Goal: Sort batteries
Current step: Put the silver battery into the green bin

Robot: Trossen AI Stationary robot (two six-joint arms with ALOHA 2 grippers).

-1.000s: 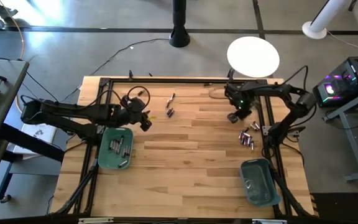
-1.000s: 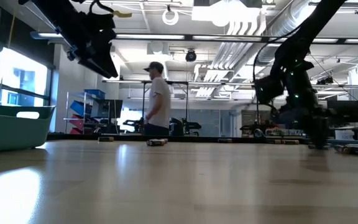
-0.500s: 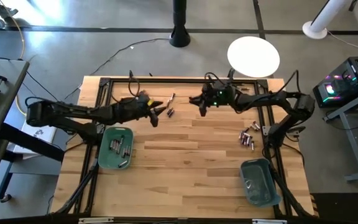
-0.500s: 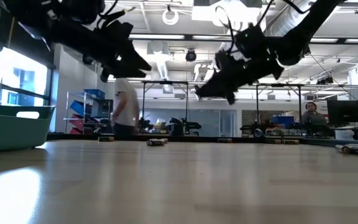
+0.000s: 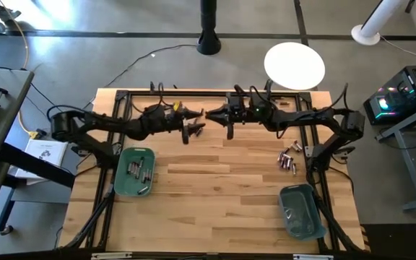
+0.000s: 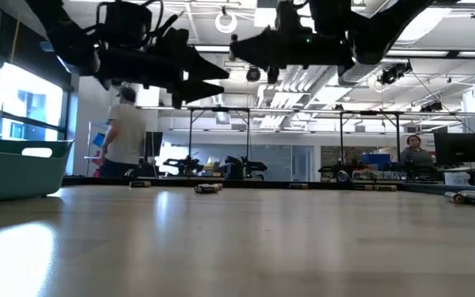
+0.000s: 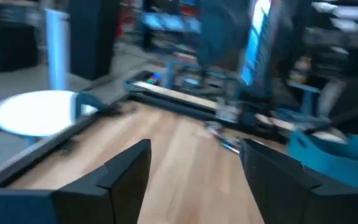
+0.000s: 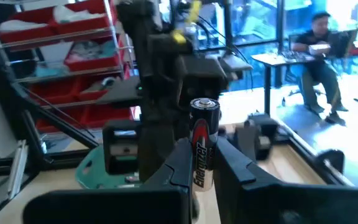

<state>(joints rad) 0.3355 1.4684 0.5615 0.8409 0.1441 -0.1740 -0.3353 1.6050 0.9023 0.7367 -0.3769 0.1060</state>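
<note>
Nearest the front edge of the table [image 5: 215,209], a teal bin [image 5: 300,211] sits at the right corner with a few batteries lying in it, and a second, darker green bin [image 5: 135,171] sits toward the left side holding several more. Farther back on the right, a loose cluster of batteries [image 5: 288,159] lies on the bare wood just inside the frame rail. Farther still, near the back edge, a small pair of batteries [image 5: 196,130] rests on the wood just below where the two arms meet above the table. There the right gripper [image 5: 209,113] has its fingers pressed together on a black Energizer battery [image 8: 202,144], held upright and pinched at mid-body with its silver cap standing proud of the fingertips. Facing it tip to tip, the left gripper [image 5: 194,114] has its fingers spread wide with nothing between them, which looks like a hand-over being set up. Such a cell should be light, rigid and smooth-skinned, so it may roll or twist if pinched near an end; the free upper half around the label, across the round body, seems the safest place for the other fingers to close. People show in the room beyond the table.
</note>
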